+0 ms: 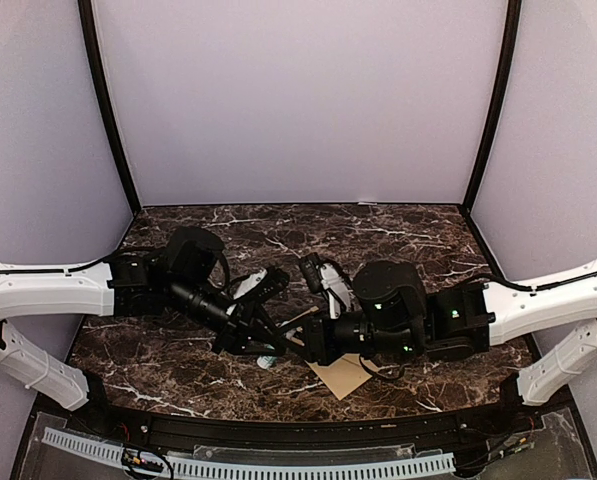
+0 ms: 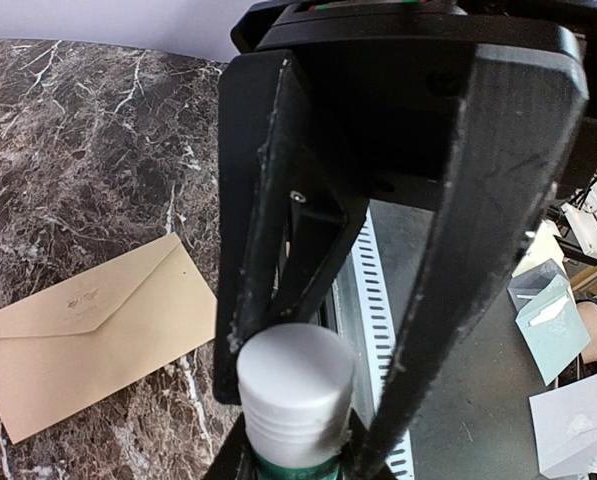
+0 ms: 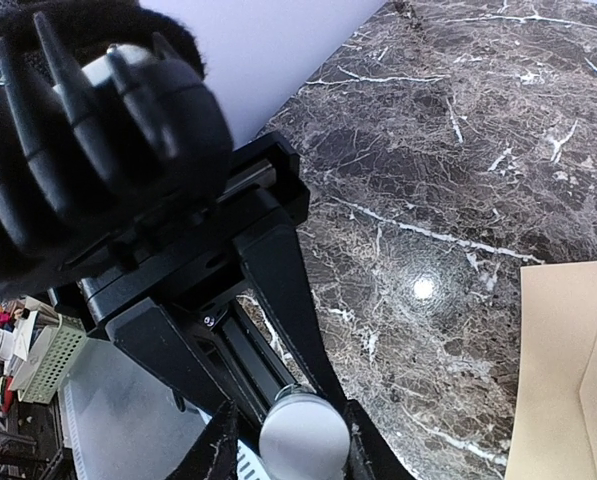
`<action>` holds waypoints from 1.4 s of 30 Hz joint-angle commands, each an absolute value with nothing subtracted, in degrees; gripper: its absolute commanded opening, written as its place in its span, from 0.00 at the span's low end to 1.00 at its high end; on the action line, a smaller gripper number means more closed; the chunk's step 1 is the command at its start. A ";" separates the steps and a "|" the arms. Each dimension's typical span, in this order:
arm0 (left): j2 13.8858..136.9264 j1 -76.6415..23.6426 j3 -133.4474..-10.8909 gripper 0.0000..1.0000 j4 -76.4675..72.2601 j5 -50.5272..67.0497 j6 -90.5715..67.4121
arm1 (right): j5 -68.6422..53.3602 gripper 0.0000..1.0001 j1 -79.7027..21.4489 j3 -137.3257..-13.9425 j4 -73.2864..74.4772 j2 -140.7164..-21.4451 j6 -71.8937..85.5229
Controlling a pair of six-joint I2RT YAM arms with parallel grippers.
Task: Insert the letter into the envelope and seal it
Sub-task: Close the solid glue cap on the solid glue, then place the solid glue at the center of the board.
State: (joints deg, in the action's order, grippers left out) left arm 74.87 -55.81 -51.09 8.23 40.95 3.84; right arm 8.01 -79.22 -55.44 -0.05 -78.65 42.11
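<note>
The kraft-brown envelope [image 1: 343, 377] lies flat on the marble table, partly under my right arm. In the left wrist view the envelope [image 2: 88, 340] shows its pointed flap folded down; its edge shows in the right wrist view [image 3: 568, 380]. The letter is out of view. My left gripper [image 1: 261, 343] and right gripper [image 1: 304, 346] meet tip to tip above the table, left of the envelope. The left gripper [image 2: 298, 472] is shut on a glue stick [image 2: 296, 390] with a white cap and green body. The right gripper [image 3: 291, 455] is closing around the stick's round white end [image 3: 305, 437].
A white slotted cable tray [image 1: 278, 466] runs along the near table edge and shows in the left wrist view [image 2: 380, 300]. Black frame posts [image 1: 108, 110] stand at the back corners. Paper envelopes [image 2: 553, 320] and a green basket [image 3: 48, 355] sit off the table.
</note>
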 commanded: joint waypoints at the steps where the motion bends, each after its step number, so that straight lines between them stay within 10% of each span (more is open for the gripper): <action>1: 73.17 -55.90 -52.30 0.00 6.69 41.07 3.69 | 9.04 0.30 -79.70 -56.62 -1.25 -78.95 42.13; 30: 72.46 -55.90 -51.77 0.00 5.80 39.10 3.12 | 7.80 0.13 -79.72 -57.74 2.24 -81.65 43.77; 42: 72.12 -55.90 -52.05 0.77 6.33 37.78 2.53 | 14.27 0.04 -79.68 -57.77 8.85 -77.46 43.01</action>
State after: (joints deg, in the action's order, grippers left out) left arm 74.54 -55.83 -51.16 7.86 37.91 2.85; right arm 10.74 -79.24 -56.73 5.43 -80.01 43.48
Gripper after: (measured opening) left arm 0.657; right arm 0.211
